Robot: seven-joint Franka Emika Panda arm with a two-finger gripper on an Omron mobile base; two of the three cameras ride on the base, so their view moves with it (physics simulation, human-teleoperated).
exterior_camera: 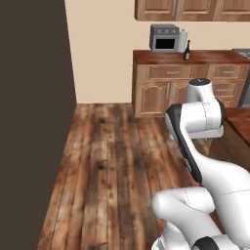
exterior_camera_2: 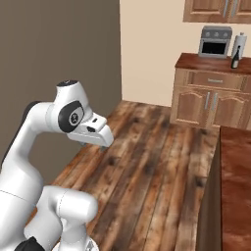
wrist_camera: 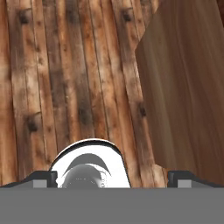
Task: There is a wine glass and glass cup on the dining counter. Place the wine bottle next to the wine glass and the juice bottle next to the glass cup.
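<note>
The wine bottle (exterior_camera: 187, 50) (exterior_camera_2: 236, 58), slim and dark, stands far off on the wall counter (exterior_camera: 215, 57) (exterior_camera_2: 206, 62), just right of the grey toaster oven (exterior_camera: 164, 38) (exterior_camera_2: 214, 41). A corner of the reddish-brown dining counter (exterior_camera: 240, 121) (exterior_camera_2: 236, 166) lies to my right. Its wooden side panel (wrist_camera: 188, 87) fills the right of the hand view. My gripper (wrist_camera: 113, 178) points down at the plank floor, open, with its fingertips (wrist_camera: 41, 177) wide apart and nothing between them. The juice bottle, wine glass and glass cup are out of view.
A white paper-towel roll (exterior_camera: 182, 40) (exterior_camera_2: 239, 41) stands beside the wine bottle. A dark wall (exterior_camera: 34, 122) (exterior_camera_2: 59, 49) runs along the left. Open wooden floor (exterior_camera: 112, 161) (exterior_camera_2: 147, 162) stretches between me and the wall cabinets (exterior_camera: 171, 90) (exterior_camera_2: 211, 105).
</note>
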